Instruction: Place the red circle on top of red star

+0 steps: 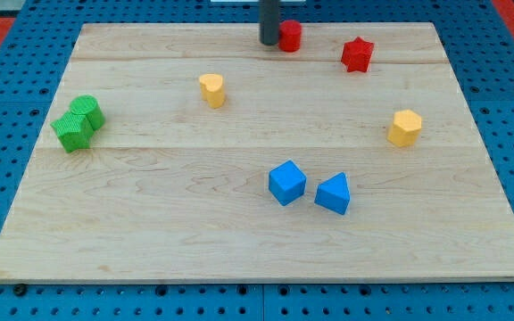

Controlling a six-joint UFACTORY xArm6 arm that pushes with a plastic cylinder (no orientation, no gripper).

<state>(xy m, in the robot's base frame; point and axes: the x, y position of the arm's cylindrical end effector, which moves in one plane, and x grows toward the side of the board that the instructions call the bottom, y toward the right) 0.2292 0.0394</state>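
Observation:
The red circle (290, 36) is a short red cylinder near the view's top edge of the wooden board, just right of centre. The red star (357, 54) lies to its right and slightly lower, a block's width or more away. My tip (269, 42) is the lower end of a dark rod that comes down from the view's top. It stands right against the red circle's left side and looks to be touching it.
A yellow block (211, 90) lies left of centre. A yellow hexagon (404, 127) is at the right. A blue cube (286, 182) and a blue triangular block (334, 193) sit low in the middle. Two green blocks (78, 123) touch at the left.

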